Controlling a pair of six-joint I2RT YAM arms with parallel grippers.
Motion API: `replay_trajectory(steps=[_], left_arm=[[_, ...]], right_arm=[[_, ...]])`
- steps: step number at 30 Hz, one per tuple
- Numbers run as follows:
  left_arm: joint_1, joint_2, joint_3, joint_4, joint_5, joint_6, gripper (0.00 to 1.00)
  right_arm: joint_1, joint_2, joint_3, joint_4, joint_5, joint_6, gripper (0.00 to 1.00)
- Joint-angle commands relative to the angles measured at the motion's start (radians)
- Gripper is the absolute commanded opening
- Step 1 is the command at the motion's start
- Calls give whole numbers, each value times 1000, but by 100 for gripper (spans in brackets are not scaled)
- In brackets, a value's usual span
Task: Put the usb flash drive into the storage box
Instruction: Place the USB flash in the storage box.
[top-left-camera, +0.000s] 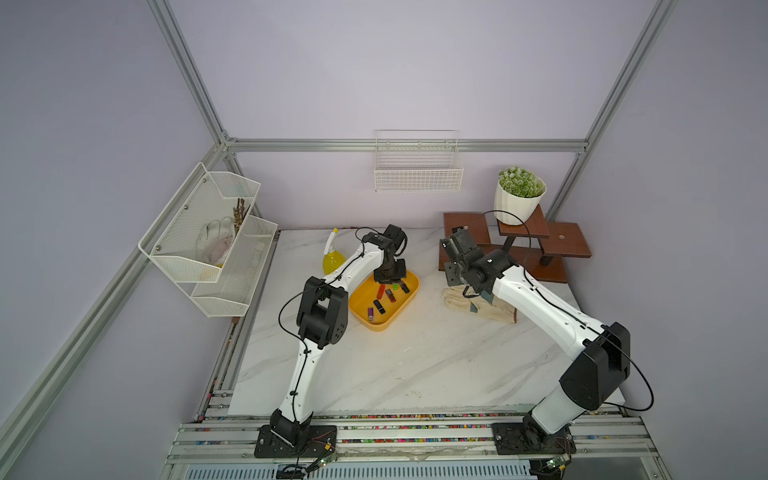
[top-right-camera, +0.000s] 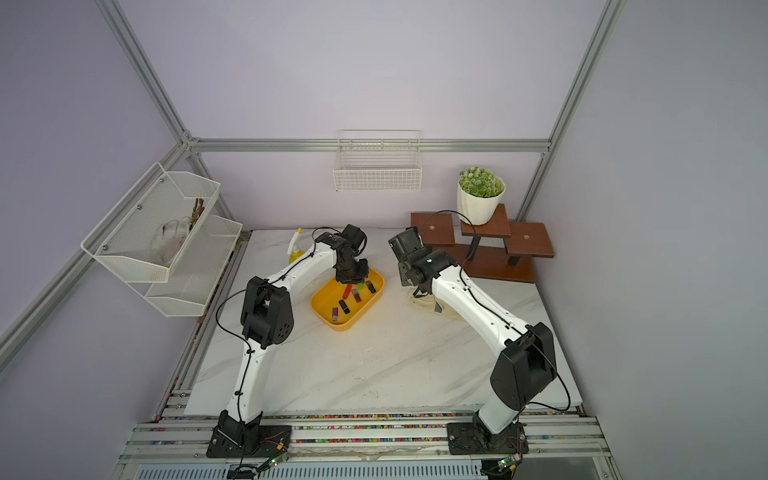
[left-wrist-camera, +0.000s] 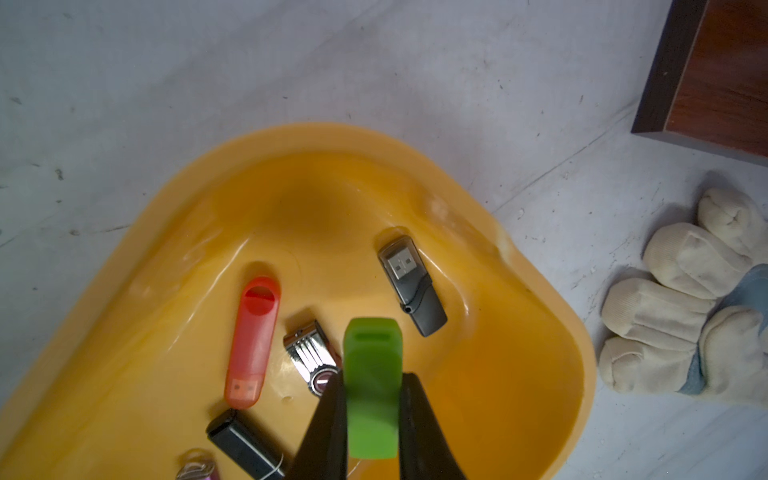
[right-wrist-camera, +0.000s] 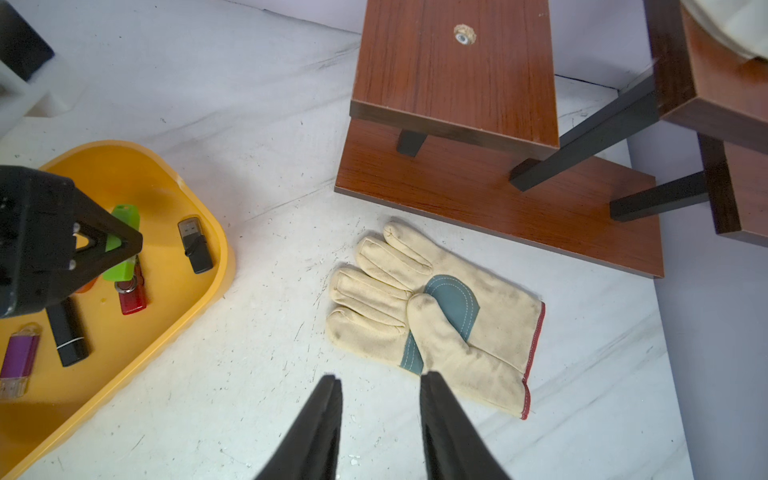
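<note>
The storage box (top-left-camera: 384, 326) is a shallow yellow tub on the marble table, also seen from the left wrist as the storage box (left-wrist-camera: 332, 133). My left gripper (left-wrist-camera: 372, 376) hangs over its far end, shut on a green usb flash drive (left-wrist-camera: 372, 353); in both top views it shows just under the left gripper (top-left-camera: 390, 278). Several other drives lie in the box: an orange one (left-wrist-camera: 251, 345), a silver swivel one (left-wrist-camera: 309, 353), a grey one (left-wrist-camera: 413, 286) and a black one (left-wrist-camera: 243, 442). My right gripper (right-wrist-camera: 380, 380) is open and empty above bare table beside the glove.
A cream work glove (right-wrist-camera: 436, 320) lies right of the box. Behind it stands a brown wooden stepped stand (top-left-camera: 515, 245) with a potted plant (top-left-camera: 519, 199). A yellow spray bottle (top-left-camera: 332, 257) stands behind the left arm. A wire basket (top-left-camera: 417, 166) and a mesh rack (top-left-camera: 208, 241) hang on the walls.
</note>
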Motion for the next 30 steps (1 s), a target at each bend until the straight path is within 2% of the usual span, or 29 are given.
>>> replay_trajectory(steps=[1,30], left_arm=[[1,21,37,20,-24,-15,0],[10,103,104,36,-41,-17,0]], right_arm=[[-7,-41,-8,2,-1,14,37],[-14,-49,-71,12,-49,33,38]])
